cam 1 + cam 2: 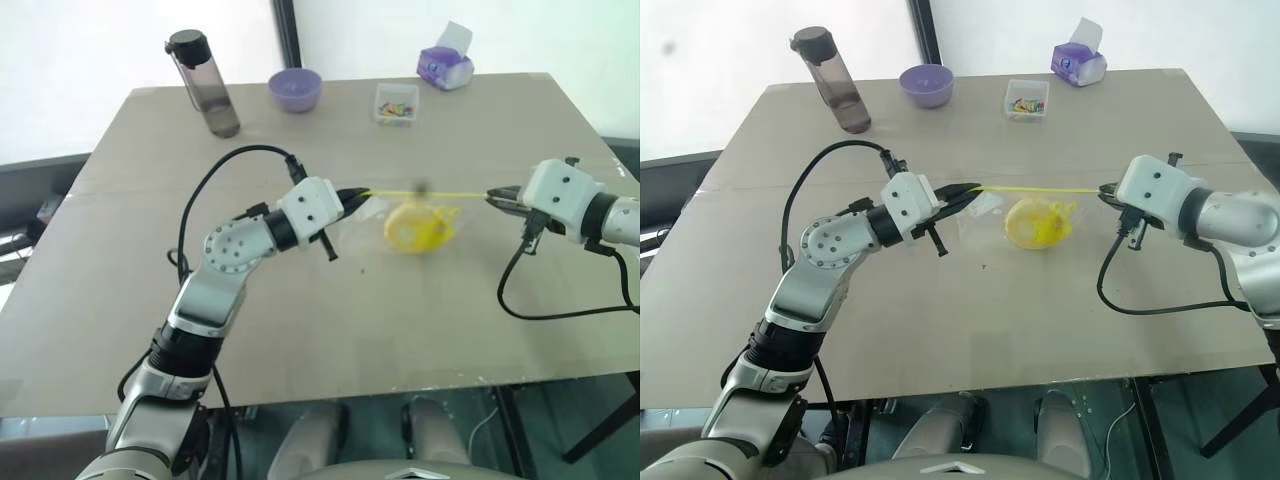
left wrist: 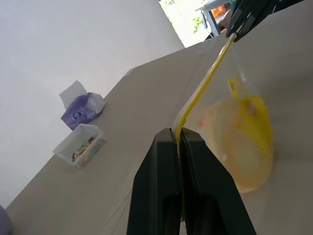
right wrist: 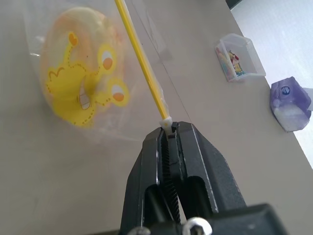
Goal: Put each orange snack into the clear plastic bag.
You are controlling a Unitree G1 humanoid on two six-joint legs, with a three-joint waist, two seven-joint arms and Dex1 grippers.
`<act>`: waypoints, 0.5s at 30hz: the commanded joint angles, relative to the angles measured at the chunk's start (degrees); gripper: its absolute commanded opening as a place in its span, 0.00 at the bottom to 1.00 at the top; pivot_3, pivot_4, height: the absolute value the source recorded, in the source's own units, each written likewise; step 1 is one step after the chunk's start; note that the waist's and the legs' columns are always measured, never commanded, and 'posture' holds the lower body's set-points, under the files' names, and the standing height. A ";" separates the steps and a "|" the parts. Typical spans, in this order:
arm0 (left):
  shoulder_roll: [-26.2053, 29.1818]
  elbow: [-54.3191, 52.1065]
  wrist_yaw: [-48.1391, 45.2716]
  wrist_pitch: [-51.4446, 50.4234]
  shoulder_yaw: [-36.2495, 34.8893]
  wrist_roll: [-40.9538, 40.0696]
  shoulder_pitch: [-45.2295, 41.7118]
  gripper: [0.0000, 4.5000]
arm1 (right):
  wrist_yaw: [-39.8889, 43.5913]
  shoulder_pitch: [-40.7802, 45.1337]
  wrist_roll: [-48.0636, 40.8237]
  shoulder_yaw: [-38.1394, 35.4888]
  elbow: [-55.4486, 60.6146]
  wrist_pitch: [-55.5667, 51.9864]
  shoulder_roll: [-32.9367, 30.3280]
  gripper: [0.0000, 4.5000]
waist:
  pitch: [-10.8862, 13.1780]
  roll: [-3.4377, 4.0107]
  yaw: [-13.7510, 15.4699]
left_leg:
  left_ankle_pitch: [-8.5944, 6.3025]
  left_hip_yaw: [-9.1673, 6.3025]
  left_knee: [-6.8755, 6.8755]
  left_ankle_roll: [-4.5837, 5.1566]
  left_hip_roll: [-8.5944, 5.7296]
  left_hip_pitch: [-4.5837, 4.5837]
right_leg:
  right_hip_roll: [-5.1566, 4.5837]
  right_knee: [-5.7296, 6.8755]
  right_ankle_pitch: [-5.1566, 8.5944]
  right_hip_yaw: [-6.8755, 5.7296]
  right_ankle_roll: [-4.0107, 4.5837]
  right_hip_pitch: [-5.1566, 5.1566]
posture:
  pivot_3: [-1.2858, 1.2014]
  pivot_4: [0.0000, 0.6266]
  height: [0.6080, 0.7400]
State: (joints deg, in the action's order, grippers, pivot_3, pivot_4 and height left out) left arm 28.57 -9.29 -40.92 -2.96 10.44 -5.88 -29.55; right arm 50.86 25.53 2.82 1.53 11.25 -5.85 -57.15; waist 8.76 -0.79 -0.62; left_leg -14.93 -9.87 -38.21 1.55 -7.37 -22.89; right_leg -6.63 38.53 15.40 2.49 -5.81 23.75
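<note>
Near the middle of the desk [image 1: 150,300], a little toward its right edge: bag [image 3: 63,132] held up between both grippers, hanging above the desk, seal strip [image 1: 425,192] pulled into a taut yellow line. Snack [image 1: 415,228] already inside, sagging at the bottom of the bag, seen through the film with its yellow print.

Left gripper [image 2: 179,142] clamped tight on one end of the strip, fingers [image 2: 156,181] pressed flat together with only the yellow edge between them. Right gripper [image 3: 168,129] pinched likewise on the other end, at the small white tab of the seal.

Handling, as a judgement: light load, no strain on either pinch. Film thin, crinkly and slick, likely to slide out of a loose grip or tear if jerked apart. Strip the stiffest part and the sensible place to hold, as now, at its two ends. Bun soft and crushable, so best left to hang rather than squeezed through the plastic. Looks like the filling step is done for this bun; whether the seal is pressed closed along its length cannot be told.

Along the far edge: dark bottle [image 1: 204,82], purple bowl [image 1: 295,89], small clear box [image 1: 396,103], tissue pack [image 1: 445,66], all well apart from the bag.
</note>
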 commanded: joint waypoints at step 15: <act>-0.31 16.09 5.63 10.10 -1.18 8.45 -7.57 0.00 | -10.17 5.93 6.27 0.79 -6.51 1.82 6.45 0.01 | -0.07 -0.02 -0.22 | -0.01 -0.05 0.15 0.02 -0.01 -0.08 | -0.01 -0.32 0.00 -0.02 -0.01 0.05 | 0.52 0.24 1.00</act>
State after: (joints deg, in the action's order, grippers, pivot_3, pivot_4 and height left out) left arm 26.56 8.76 -34.95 7.59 10.90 2.45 -39.60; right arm 40.43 33.41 9.60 5.29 3.15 -1.39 -49.84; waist 8.69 -0.82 -0.84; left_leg -14.94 -9.90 -38.06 1.58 -7.38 -23.00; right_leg -6.65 38.20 15.40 2.49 -5.82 23.83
